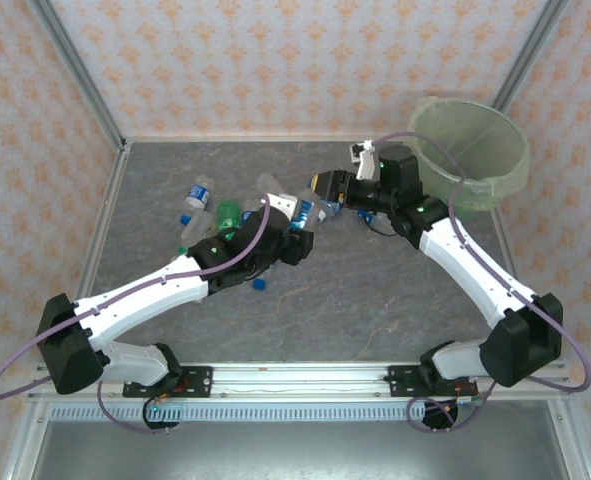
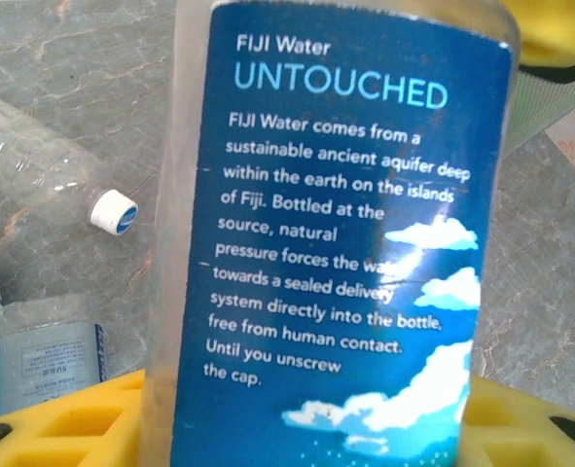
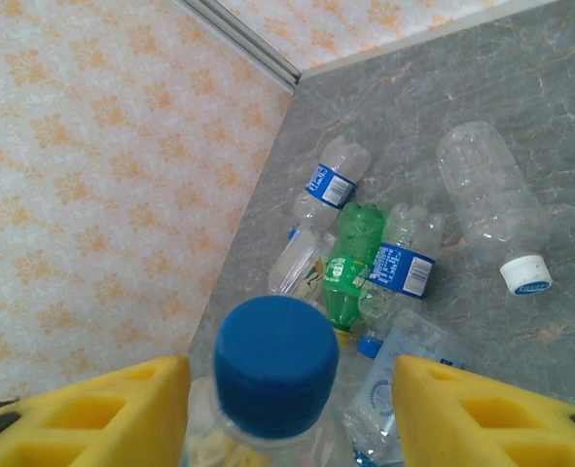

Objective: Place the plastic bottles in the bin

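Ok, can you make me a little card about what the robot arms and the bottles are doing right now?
left gripper: shut on the Fiji bottle
right gripper: fingers either side of a blue-capped bottle; grip unclear
bin: far right of the table
loose bottles: green bottle, white-capped clear bottle and others lying on the table
left to do: loose bottles into the bin

Bright even light; close bottle (image 2: 336, 243) slightly soft.
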Robot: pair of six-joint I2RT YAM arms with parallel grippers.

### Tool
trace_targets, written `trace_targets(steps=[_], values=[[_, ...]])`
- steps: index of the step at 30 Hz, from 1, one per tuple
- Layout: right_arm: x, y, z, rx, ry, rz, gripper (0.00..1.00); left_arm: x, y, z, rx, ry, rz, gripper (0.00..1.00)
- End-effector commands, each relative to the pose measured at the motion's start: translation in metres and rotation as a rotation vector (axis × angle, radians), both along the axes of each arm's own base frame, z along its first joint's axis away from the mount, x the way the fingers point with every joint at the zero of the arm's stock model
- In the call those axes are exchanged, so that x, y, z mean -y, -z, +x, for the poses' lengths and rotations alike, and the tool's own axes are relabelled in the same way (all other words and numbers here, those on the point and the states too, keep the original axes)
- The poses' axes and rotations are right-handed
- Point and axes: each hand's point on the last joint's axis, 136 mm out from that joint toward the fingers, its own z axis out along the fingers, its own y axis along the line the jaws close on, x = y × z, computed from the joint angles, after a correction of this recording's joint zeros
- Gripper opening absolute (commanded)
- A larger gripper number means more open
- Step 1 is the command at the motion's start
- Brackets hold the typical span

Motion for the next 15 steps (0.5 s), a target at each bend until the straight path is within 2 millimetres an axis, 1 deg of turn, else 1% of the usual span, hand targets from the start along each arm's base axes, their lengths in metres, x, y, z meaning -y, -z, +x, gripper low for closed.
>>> trace_targets(steps=[1, 5, 8, 10, 12, 13, 15], values=[[-0.008, -0.0256, 0.0012, 0.051, -0.024, 0.055, 0.53, 0.0075, -0.0254, 0.0008, 0.076, 0.036, -0.035, 0.51], [-0.0135, -0.0255, 0.0014, 0.035, -0.051, 0.077, 0.42, 0.0082, -0.0236, -0.0005, 0.08, 0.043, -0.025, 0.51], [-0.0157, -0.0266, 0.0026, 0.027, -0.06, 0.082, 0.41, 0.0094, -0.0215, -0.0007, 0.079, 0.047, -0.025, 0.51], [-0.0164, -0.027, 0.003, 0.022, -0.062, 0.085, 0.45, 0.0104, -0.0211, -0.0015, 0.078, 0.052, -0.031, 0.51], [-0.0173, -0.0278, 0.0019, 0.019, -0.069, 0.087, 0.46, 0.0107, -0.0202, -0.0019, 0.078, 0.053, -0.036, 0.51], [-0.0176, -0.0285, 0.0011, 0.018, -0.072, 0.088, 0.44, 0.0107, -0.019, -0.0021, 0.078, 0.053, -0.035, 0.51], [-0.0165, -0.0283, 0.001, 0.015, -0.068, 0.086, 0.38, 0.0107, -0.02, -0.0029, 0.082, 0.053, -0.042, 0.51]])
